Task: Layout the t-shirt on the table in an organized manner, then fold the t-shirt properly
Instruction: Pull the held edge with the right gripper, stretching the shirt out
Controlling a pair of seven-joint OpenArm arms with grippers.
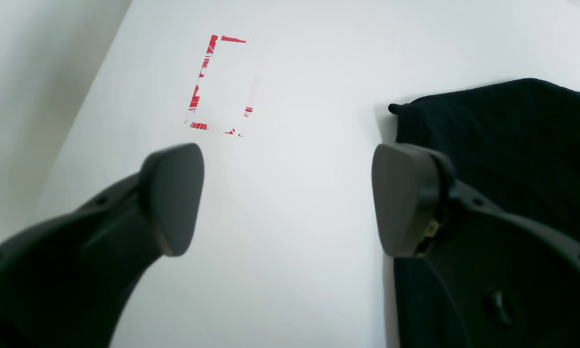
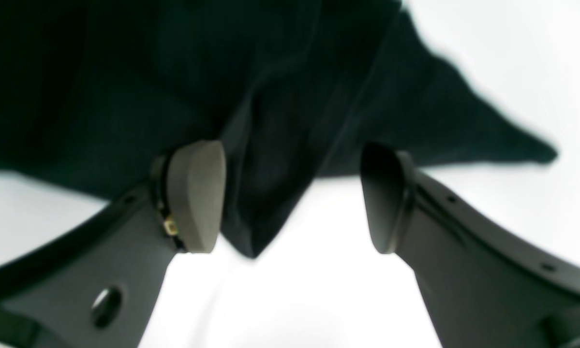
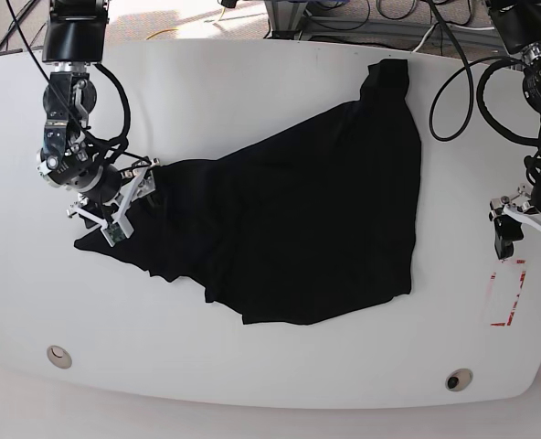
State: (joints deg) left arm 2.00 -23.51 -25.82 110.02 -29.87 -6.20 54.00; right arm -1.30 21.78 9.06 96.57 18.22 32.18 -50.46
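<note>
The black t-shirt lies rumpled and partly spread across the middle of the white table, one end reaching the far edge. My right gripper hovers at the shirt's left tip. In the right wrist view its jaws stand open, with a fold of the cloth lying below the fingers and nothing pinched. My left gripper is open over bare table at the right, apart from the shirt. In the left wrist view the shirt's edge lies beside its right finger.
A red tape rectangle marks the table ahead of the left gripper, near the right front edge. Two small round holes sit near the front edge. Cables and arm bases stand along the back.
</note>
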